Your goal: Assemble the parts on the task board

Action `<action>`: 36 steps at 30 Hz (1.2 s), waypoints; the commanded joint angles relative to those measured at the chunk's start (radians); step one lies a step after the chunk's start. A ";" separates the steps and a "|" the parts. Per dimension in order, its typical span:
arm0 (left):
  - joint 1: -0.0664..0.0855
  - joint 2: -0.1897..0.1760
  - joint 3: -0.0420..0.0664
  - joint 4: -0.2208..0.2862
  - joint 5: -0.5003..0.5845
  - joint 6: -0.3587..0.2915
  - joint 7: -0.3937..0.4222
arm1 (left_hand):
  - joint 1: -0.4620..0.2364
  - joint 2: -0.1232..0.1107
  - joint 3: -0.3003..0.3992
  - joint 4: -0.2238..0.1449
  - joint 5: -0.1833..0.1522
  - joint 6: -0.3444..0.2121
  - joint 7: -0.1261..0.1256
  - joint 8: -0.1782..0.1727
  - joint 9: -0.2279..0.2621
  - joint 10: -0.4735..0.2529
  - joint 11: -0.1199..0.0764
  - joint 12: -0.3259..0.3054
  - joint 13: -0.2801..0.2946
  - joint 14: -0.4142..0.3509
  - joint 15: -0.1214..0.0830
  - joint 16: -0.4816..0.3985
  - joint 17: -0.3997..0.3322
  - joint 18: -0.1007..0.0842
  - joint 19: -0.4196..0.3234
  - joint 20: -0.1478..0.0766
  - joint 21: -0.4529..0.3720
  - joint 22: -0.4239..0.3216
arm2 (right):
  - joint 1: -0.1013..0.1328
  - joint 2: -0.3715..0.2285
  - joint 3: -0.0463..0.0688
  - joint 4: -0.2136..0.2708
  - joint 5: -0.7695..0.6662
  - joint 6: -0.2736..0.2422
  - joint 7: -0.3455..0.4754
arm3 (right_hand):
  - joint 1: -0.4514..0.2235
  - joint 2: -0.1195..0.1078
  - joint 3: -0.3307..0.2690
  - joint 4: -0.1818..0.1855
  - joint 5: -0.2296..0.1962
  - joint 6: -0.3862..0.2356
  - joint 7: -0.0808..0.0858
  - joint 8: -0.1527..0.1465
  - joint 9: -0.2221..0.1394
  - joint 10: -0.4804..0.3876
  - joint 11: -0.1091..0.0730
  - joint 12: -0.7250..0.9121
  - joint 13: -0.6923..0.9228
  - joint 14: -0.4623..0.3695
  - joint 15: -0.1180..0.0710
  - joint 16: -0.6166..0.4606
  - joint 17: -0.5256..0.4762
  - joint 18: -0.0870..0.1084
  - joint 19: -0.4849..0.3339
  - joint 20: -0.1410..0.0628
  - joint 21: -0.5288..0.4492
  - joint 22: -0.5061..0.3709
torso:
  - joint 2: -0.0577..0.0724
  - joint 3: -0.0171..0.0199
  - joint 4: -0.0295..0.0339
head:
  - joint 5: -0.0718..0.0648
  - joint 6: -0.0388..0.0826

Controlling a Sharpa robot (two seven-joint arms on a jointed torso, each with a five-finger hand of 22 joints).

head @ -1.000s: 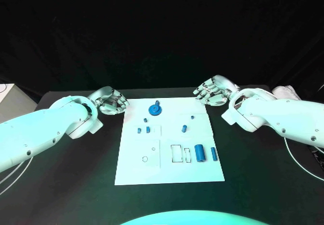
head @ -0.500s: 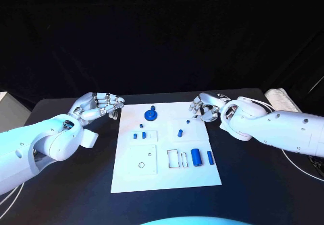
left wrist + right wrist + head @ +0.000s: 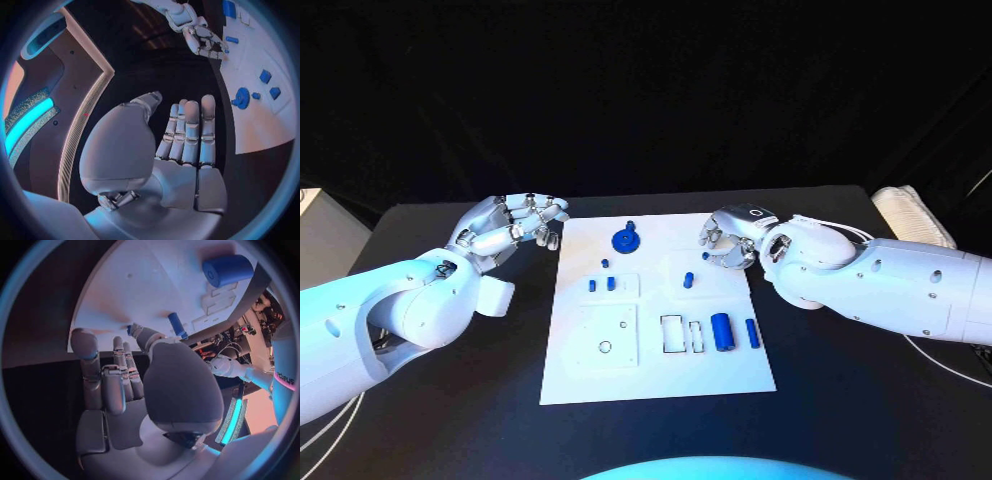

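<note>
L hand (image 3: 514,225) sits over the black table (image 3: 430,400) just off the task board's (image 3: 589,375) far-L corner, not touching the board. Fingers apart, lightly curled, nothing in them; the L wrist view shows the same hand (image 3: 181,150) w/ fingers straight, side by side, palm bare.

Task board lies flat mid-table, between the two arms. On it, L to R: an oval ring outline (image 3: 604,347) in the near-L panel; two small blue blocks (image 3: 600,285) side by side mid-L, w/ a tiny blue peg (image 3: 604,263) just beyond them; blue gear w/ a stub (image 3: 626,240) near the far edge, approx. centre. Then two rectangular slots (image 3: 682,335) in the near-R area, a blue pin (image 3: 688,281) beyond them, a thick blue cylinder (image 3: 723,331) lying just R of the slots, and a thinner blue bar (image 3: 753,333) beside it, close to the R edge.

R hand (image 3: 730,238) hovers at the board's far-R part, above the white surface, fingers curled in. R wrist view: same hand (image 3: 115,390) has fingers bent inward together, thumb alongside, nothing gripped; another tiny blue peg lies right at the thumb tip, the blue pin (image 3: 177,325) off beside the thumb, and the thick cylinder (image 3: 228,270) well beyond.
</note>
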 commanded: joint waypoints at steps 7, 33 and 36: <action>-0.001 0.000 0.001 0.001 0.008 0.005 0.027 | 0.027 0.002 -0.008 0.000 0.003 -0.023 0.008 -0.004 -0.003 0.000 0.003 0.002 -0.004 0.000 -0.002 -0.009 0.000 0.014 0.010 0.001 -0.011 -0.005 | -0.008 0.012 -0.001 0.001 -0.036 0.045 -0.033 | 0.013 0.020 0.060 -0.006 0.006 0.022 0.000 0.008 0.012 0.032 -0.002 0.009 0.001 0.071 0.000 0.010 0.098 -0.016 -0.010 -0.002 0.050 0.056 | 0.000 0.0005 0.0000 | 0.005 -0.008; -0.001 0.004 0.001 0.003 -0.034 -0.008 0.009 | 0.072 0.018 -0.002 -0.006 0.005 -0.023 0.013 0.000 -0.003 0.000 0.006 0.001 -0.009 0.040 -0.001 0.015 0.042 0.010 0.047 0.002 0.007 0.015 | -0.029 0.054 -0.003 -0.013 -0.091 0.144 -0.106 | 0.016 0.073 0.169 -0.071 -0.008 0.074 -0.006 0.052 0.062 0.097 -0.015 -0.007 0.001 0.072 -0.011 0.023 0.110 -0.019 -0.035 -0.009 0.118 0.139 | -0.001 -0.0005 -0.0014 | -0.002 -0.014; -0.001 0.005 0.001 0.003 -0.036 -0.010 0.008 | 0.072 0.017 -0.003 -0.006 0.005 -0.024 0.013 0.000 -0.003 0.000 0.006 0.000 -0.010 0.040 -0.001 0.015 0.041 0.011 0.045 0.002 0.005 0.012 | -0.030 0.055 -0.003 -0.012 -0.097 0.128 -0.115 | 0.014 0.076 0.173 -0.074 -0.004 0.075 -0.005 0.054 0.064 0.099 -0.014 -0.007 0.000 0.072 -0.012 0.023 0.109 -0.019 -0.036 -0.009 0.121 0.143 | -0.001 -0.0002 -0.0015 | -0.001 -0.014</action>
